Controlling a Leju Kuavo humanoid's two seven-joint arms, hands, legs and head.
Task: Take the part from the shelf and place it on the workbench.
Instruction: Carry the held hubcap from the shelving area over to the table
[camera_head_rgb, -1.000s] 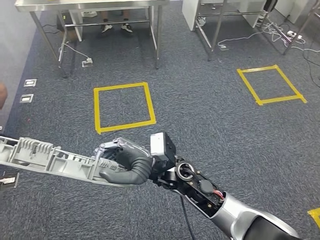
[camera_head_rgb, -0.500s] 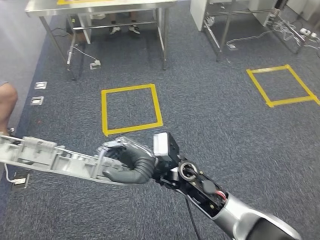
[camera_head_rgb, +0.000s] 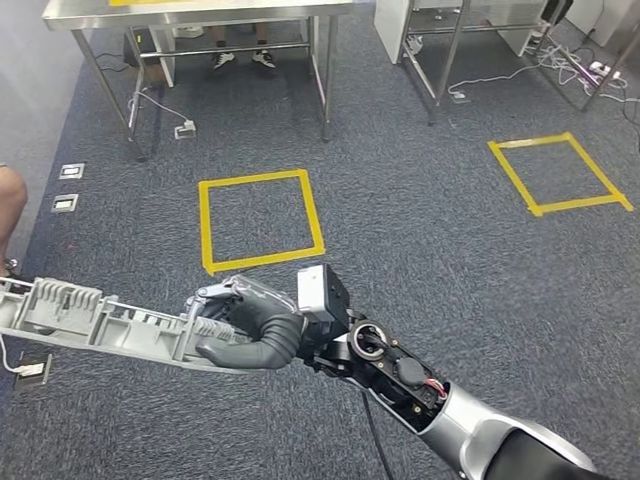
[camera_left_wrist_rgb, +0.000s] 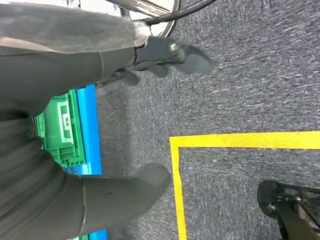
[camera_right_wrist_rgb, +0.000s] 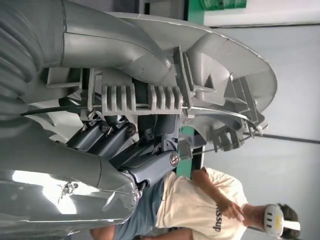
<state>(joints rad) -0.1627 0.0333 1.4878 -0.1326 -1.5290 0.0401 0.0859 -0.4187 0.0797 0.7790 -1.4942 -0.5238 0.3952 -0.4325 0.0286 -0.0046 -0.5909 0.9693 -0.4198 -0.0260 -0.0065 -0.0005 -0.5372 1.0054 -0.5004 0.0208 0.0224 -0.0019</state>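
We found the right hand (camera_head_rgb: 249, 330) clamped around one end of the part (camera_head_rgb: 90, 320), a long, pale grey moulded plastic piece with ribbed walls and small open compartments, held roughly level above the floor and reaching out toward the robot's left. In the right wrist view the part (camera_right_wrist_rgb: 211, 85) showed curved flanges, a toothed comb-like rib and thin webs, with the dark fingers (camera_right_wrist_rgb: 151, 160) wrapped beneath it. The left hand (camera_left_wrist_rgb: 75, 195) hung over the floor, its smooth dark grey thumb and fingers spread apart and empty. The floor was a coarse, dark blue-grey carpet (camera_head_rgb: 423, 240) marked with squares of yellow tape (camera_head_rgb: 256, 220). A surface of brushed stainless steel (camera_head_rgb: 189, 12) on tubular legs stood beyond the nearer square. A person in a cream shirt (camera_right_wrist_rgb: 196, 200) stood near the right hand.
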